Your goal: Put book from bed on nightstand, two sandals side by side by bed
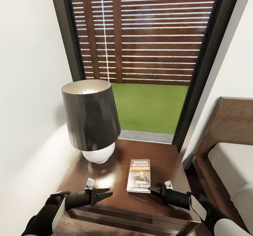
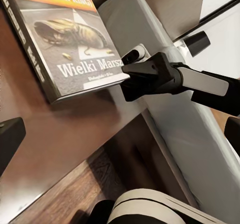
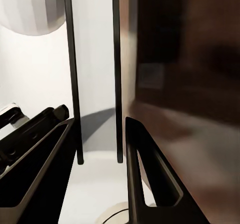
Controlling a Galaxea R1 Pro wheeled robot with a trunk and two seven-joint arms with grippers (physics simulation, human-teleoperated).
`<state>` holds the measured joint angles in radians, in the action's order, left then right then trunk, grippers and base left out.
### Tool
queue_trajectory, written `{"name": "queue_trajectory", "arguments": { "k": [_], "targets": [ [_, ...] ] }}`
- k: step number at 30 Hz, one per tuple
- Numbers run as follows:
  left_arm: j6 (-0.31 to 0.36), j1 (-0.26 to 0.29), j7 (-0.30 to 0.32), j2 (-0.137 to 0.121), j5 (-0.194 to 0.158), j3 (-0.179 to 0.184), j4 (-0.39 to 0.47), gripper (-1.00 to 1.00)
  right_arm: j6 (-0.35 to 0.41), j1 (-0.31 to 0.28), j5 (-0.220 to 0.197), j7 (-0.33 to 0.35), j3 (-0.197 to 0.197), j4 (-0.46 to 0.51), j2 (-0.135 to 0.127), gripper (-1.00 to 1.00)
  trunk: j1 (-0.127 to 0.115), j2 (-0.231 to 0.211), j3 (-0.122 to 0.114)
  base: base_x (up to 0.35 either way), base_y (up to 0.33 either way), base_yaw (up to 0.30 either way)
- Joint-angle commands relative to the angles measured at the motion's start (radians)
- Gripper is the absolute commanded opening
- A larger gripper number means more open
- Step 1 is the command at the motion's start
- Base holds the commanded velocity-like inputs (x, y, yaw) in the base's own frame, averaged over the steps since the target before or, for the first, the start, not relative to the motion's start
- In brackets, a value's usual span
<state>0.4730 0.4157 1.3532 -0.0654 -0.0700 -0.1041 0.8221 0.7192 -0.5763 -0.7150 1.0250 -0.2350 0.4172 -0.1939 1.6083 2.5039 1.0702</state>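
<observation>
The right hand holds the book [image 1: 140, 176] just above the nightstand [image 1: 165, 208]; the left hovers nearby.

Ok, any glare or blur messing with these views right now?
Head view: sharp, with a bright sheen on the nightstand top beside the lamp. Left wrist view: crisp, the book cover text readable. Right wrist view: the brown surface close to the right gripper is smeared and soft.

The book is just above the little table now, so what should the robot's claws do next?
Probably lower the book onto the nightstand, then open the right claw. The book is held just above the nightstand beside the lamp, and the claw looks closed on its near edge, so that part seems not quite done. The sandals come next.
</observation>
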Motion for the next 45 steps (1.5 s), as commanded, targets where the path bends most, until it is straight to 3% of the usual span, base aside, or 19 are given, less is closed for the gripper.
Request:
{"name": "queue_trajectory", "arguments": {
  "k": [1,9,10,45],
  "targets": [
    [0.010,0.000,0.003,0.000,-0.002,0.000,0.000,1.00,0.006,0.000,-0.006,-0.002,-0.006,0.000,-0.001,-1.00,0.000,0.000,0.001,0.000,0.000,0.000],
    [0.010,0.000,0.003,0.000,-0.002,0.001,0.000,1.00,0.006,0.000,-0.006,-0.001,-0.006,0.007,-0.002,-1.00,0.000,0.000,0.001,0.000,0.000,0.000],
    [0.010,0.001,0.003,0.001,-0.002,0.001,0.000,1.00,0.006,0.000,-0.006,-0.001,-0.006,0.007,-0.002,1.00,0.000,0.000,0.001,0.000,0.000,0.000],
    [0.007,0.001,0.000,0.000,-0.002,0.001,0.000,1.00,0.006,0.000,-0.006,0.000,-0.006,0.008,-0.001,1.00,0.000,0.000,0.001,-0.031,0.000,0.000]
  ]
}}
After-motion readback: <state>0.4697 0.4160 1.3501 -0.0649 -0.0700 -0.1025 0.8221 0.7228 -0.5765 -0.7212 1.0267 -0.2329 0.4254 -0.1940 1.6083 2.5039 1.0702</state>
